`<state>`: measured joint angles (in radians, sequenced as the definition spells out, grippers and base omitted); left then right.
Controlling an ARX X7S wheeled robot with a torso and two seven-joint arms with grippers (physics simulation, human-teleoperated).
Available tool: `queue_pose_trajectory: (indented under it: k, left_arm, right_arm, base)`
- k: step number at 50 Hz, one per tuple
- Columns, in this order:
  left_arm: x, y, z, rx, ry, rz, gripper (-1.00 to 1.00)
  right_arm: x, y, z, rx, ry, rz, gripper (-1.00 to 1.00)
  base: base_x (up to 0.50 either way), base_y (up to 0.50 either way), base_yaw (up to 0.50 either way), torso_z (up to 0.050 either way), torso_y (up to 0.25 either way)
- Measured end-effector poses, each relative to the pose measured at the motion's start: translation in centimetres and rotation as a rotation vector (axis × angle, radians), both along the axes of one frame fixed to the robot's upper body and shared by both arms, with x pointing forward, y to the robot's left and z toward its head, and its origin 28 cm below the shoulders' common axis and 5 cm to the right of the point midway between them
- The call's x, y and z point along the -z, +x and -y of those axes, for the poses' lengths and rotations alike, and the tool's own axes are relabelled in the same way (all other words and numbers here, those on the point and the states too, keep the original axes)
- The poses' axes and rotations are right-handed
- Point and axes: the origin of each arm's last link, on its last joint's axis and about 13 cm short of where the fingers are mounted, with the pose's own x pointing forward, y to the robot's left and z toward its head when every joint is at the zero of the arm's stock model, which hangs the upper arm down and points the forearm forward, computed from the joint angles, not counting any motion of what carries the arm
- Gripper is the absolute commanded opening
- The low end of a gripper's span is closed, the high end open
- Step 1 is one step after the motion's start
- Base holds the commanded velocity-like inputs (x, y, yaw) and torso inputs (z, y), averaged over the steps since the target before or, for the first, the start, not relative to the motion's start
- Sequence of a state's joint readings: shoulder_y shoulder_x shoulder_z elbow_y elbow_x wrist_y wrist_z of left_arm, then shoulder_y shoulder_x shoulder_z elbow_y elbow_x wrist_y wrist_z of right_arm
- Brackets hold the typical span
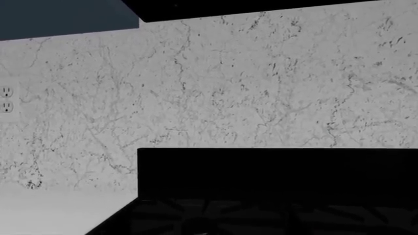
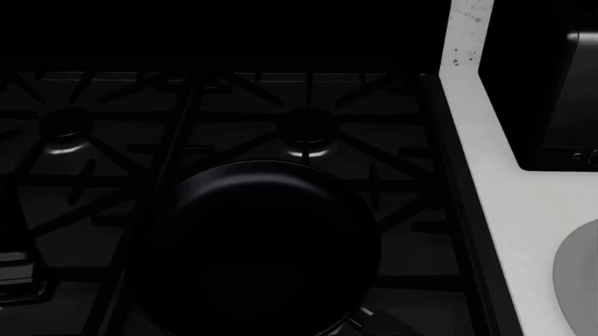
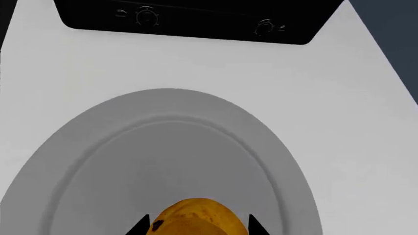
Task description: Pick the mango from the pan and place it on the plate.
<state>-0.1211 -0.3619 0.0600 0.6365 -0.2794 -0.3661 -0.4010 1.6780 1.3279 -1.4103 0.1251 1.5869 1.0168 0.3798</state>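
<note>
Mango (image 3: 194,218) seen in the right wrist view only, yellow-orange with a small dark spot on its skin, lying between the two dark fingertips (image 3: 138,227) of the right gripper (image 3: 196,229). Fingertips flanked the fruit on either side and lay close against it, apparently pinching it; actual contact hard to confirm so near the picture's edge. Positioned over the plate (image 3: 98,147), above its flat grey centre; whether resting on the surface or held just clear of it, impossible to tell. Plate sat on a white counter (image 3: 365,122), with a black appliance (image 3: 196,22) bearing small knobs well beyond the plate's far rim.

In the head view, pan (image 2: 257,245) stood on the dark stove (image 2: 94,140), its bowl black with no fruit visible inside; an edge of the plate (image 2: 579,276) showed at the right on the counter, past the stove's side.

Left gripper partly visible at the lower left edge of the head view; the left wrist view showed only a marbled wall (image 1: 228,83), a wall outlet (image 1: 7,99) and the stove's back edge.
</note>
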Motion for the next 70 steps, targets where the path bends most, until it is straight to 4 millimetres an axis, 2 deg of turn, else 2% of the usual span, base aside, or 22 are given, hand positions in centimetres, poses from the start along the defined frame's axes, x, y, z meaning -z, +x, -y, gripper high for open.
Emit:
queue_pose_trajectory:
  k: [56,57,70]
  left_arm:
    - [0.4,0.2,0.0,0.003,-0.008,-0.008,1.00]
    - [0.4,0.2,0.0,0.003,-0.008,-0.007,1.00]
    - [0.6,0.1,-0.1,0.002,-0.013,-0.010,1.00]
  right_arm:
    - [2.6,0.2,0.4,0.023,0.035,0.006,-1.00]
    - [2.6,0.2,0.4,0.024,0.036,0.006,1.00]
    - [1.7,0.2,0.6,0.025,0.033,0.049,1.00]
  base:
    - [0.00,0.00,0.00,0.000,0.001]
    - [0.00,0.00,0.00,0.000,0.000]
    - [0.00,0.00,0.00,0.000,0.000]
